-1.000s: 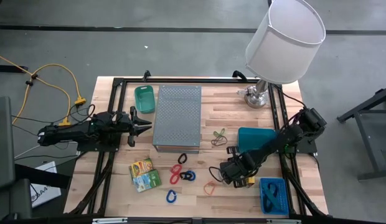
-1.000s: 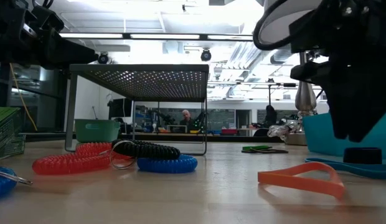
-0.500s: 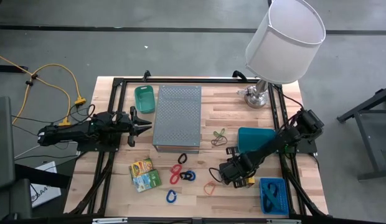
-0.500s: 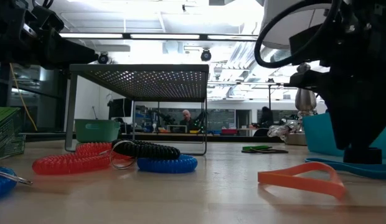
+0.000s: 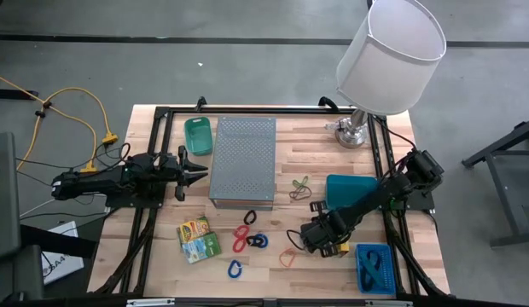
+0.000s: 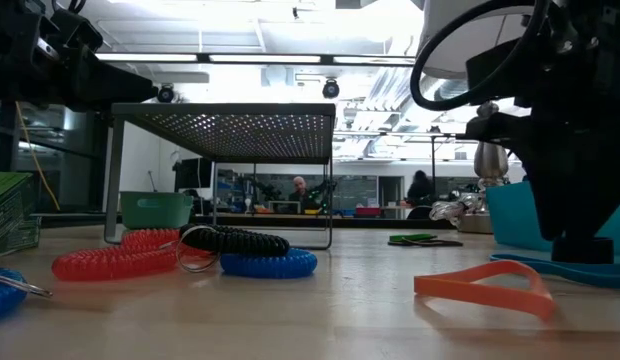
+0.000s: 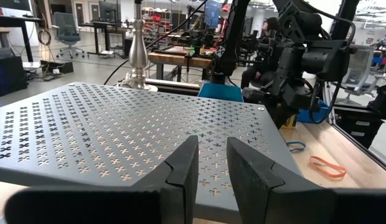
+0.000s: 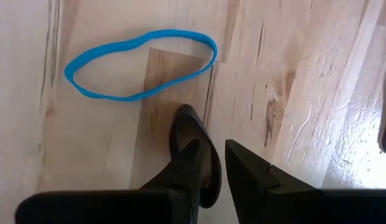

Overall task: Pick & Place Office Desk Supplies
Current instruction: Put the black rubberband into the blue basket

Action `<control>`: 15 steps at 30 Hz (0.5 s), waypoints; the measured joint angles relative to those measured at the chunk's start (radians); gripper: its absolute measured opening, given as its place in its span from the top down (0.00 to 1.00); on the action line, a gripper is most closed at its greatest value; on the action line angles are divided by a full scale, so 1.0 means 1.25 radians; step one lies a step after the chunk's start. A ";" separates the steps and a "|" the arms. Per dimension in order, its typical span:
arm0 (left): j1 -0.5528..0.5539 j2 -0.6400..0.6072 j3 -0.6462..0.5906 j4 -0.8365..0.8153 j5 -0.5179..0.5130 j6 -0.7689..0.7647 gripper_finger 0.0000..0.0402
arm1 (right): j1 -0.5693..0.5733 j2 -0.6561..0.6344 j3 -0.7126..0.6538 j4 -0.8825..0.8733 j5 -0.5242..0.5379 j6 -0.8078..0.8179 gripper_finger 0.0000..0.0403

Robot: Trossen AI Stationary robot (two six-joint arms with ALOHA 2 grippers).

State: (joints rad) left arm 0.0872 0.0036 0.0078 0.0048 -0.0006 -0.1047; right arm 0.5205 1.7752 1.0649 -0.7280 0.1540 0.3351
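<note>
Right gripper had shifted slightly over the pale wooden tabletop, jaws narrowly apart, nothing clearly held (dark shape by one finger, unclear). Thin blue rubber band lay flat just ahead of its fingertips, long axis crosswise to them. Left gripper waited well apart, narrowly open.

Left arm level along the desk's left side, left gripper fingers slightly parted | right arm reaching low, right gripper pointed down, fingers narrowly apart
</note>
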 joint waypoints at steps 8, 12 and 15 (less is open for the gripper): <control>0.000 0.000 0.000 0.000 0.000 0.000 0.80 | 0.000 0.000 -0.017 0.005 -0.013 0.000 0.87; 0.000 0.000 0.000 0.000 0.000 0.000 0.80 | 0.000 0.000 -0.017 0.008 -0.017 0.006 0.92; 0.000 0.000 0.000 0.000 0.000 0.000 0.80 | 0.000 0.000 -0.017 0.008 -0.017 0.006 0.97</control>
State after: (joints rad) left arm 0.0872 0.0040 0.0078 0.0048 -0.0006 -0.1049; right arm 0.5205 1.7752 1.0431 -0.7174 0.1329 0.3426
